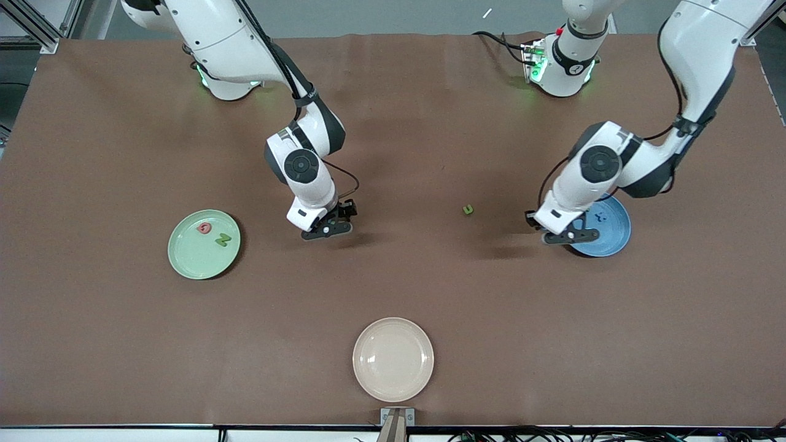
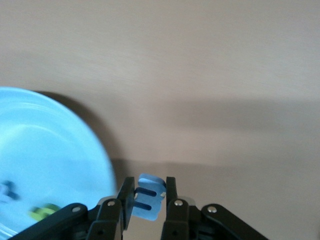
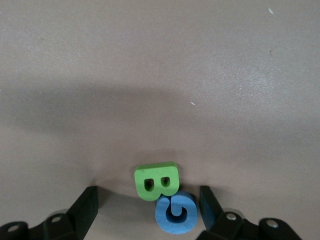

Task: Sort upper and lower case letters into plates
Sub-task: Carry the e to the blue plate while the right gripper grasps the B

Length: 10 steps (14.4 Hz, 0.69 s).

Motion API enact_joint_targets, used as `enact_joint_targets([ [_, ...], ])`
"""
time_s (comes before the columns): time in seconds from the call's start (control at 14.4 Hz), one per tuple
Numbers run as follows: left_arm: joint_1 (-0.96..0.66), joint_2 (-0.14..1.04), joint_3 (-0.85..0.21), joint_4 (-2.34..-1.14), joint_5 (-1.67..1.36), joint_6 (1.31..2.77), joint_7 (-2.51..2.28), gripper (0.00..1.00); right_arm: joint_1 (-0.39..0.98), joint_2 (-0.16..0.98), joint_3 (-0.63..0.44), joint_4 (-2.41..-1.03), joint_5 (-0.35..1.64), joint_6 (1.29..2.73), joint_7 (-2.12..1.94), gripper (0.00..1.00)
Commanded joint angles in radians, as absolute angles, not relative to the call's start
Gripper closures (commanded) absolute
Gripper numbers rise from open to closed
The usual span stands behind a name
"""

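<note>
My left claw [image 2: 145,200] pinches a blue letter [image 2: 148,202] at the sky blue plate [image 1: 614,236]; my right claw [image 3: 150,210] straddles, spread, green B [image 3: 156,181] touching blue G [image 3: 176,214] on the counter [image 1: 393,282]. Squeeze one only!

I see the brown surface [image 1: 430,288] carrying mint plate [image 1: 190,258], blue plate [image 1: 614,236], beige plate [image 1: 393,359], green letter [image 1: 468,210].
</note>
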<state>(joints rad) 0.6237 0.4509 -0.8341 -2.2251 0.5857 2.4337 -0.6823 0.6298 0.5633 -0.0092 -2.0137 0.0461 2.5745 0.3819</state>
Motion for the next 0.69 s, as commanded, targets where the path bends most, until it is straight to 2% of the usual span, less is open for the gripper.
enact_joint_targets([
  [0.0,0.699,0.445,-0.853,-2.238,0.595,2.427,-0.592,0.93,0.650,0.561,-0.023,-2.017,0.034,2.589,0.391,0.14],
  [0.28,0.784,0.475,-0.851,-2.234,0.595,2.427,-0.497,0.93,0.644,0.568,-0.029,-1.996,0.014,2.588,0.390,0.21],
  [0.62,0.801,0.526,-0.833,-2.206,0.597,2.430,-0.456,0.93,0.641,0.575,-0.029,-1.979,0.014,2.586,0.390,0.24],
])
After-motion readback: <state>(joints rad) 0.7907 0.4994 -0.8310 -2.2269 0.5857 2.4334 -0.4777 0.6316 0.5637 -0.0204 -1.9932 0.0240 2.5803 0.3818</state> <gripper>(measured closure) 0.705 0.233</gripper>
